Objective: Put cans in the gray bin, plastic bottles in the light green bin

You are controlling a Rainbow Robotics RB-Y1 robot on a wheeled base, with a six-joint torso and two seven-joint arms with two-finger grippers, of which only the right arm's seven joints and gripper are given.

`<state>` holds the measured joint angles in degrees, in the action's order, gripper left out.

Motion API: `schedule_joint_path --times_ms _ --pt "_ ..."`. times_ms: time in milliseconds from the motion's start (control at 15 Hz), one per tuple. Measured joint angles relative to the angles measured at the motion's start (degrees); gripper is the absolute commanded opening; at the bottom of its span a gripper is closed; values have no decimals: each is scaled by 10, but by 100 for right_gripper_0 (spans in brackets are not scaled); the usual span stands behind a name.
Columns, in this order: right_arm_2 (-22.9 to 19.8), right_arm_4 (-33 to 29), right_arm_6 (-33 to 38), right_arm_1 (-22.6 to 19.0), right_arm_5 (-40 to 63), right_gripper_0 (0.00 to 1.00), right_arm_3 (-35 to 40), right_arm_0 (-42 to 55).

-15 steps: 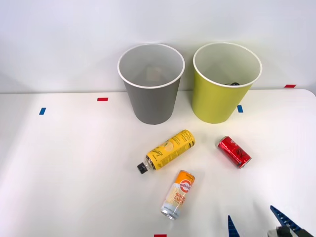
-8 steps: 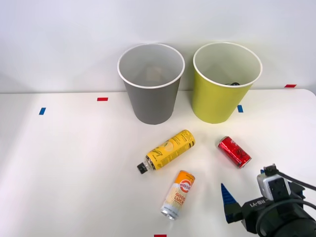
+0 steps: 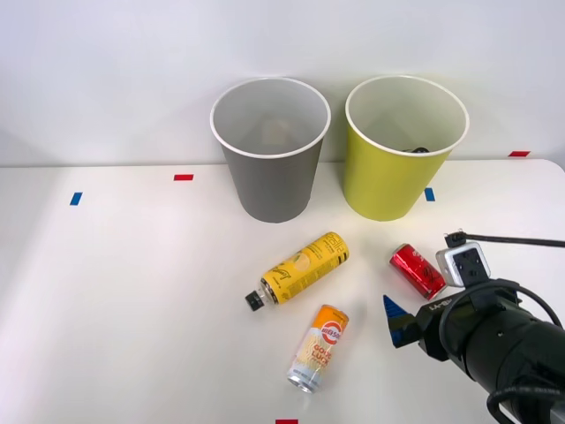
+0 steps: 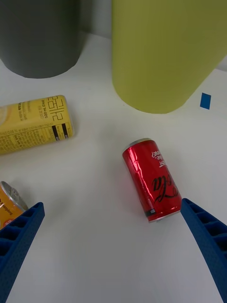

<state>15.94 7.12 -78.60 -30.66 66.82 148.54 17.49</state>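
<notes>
The right pincer (image 4: 113,255) has advanced up the bench (image 3: 115,300) since a moment ago, spread wide and holding nothing, reaching low from the near right. Just beyond lies the red can (image 4: 152,179), then the yellow bottle (image 3: 303,268); farthest, the light green bin (image 3: 402,150).

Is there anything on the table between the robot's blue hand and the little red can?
No. In the right wrist view, only bare white table lies between the open hand and the red can.
</notes>
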Motion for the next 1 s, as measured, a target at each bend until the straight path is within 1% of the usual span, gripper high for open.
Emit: schedule_joint_path --times_ms 200,333,467,667,1000 --pt "0 47 50 -23 106 100 -8 -97" --pt "-1 80 59 -35 122 100 -47 -140" --pt "-1 107 56 -40 124 100 -98 -180" --pt "1 137 44 -49 125 100 -146 -219" --pt "12 146 23 -50 189 100 -210 -290"
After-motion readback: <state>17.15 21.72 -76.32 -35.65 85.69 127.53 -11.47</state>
